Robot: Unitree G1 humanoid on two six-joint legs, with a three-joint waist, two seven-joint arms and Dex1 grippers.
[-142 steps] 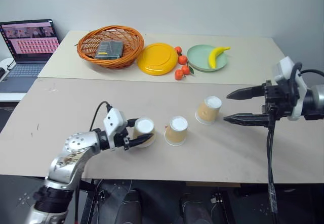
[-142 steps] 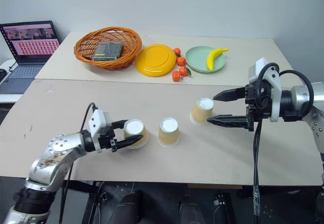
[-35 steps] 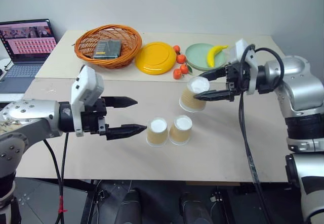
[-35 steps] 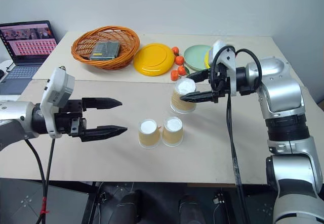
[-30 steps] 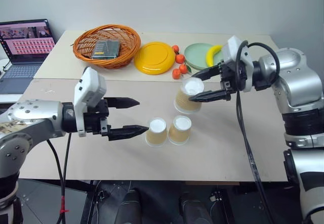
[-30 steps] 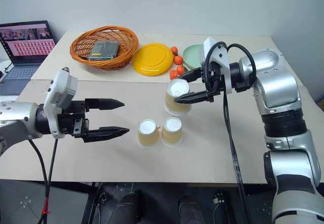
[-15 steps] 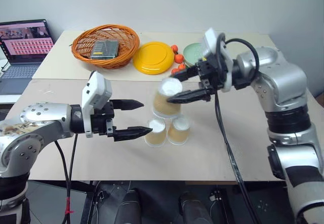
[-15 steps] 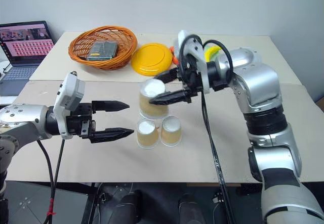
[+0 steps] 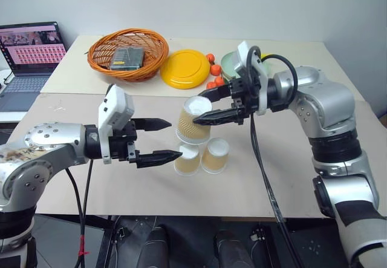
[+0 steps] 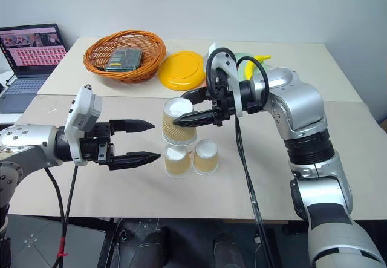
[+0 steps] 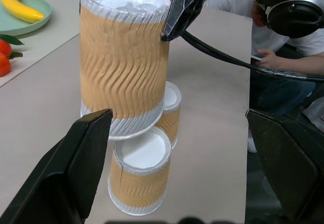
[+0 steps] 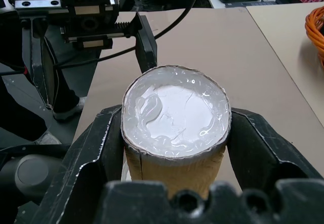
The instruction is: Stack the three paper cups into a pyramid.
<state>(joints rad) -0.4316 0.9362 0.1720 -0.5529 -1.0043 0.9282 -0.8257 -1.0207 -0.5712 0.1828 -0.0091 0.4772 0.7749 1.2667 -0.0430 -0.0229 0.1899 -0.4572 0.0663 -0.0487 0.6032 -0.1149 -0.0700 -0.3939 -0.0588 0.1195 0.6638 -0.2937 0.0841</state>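
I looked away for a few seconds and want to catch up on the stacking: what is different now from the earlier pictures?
The right claw took the third tan ribbed paper cup off the beige table and carried it left, above the two base cups. The left claw let go of the left base cup, now beside the middle one, and hangs open. The orange wicker basket stayed put.

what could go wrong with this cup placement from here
The held cup, clamped in the right gripper, hangs over the left base cup rather than the seam with the right base cup; released here, it would likely tip off. Lowering it off-centre could also knock the base cups apart. The open left gripper sits close beside the left base cup and could bump it.
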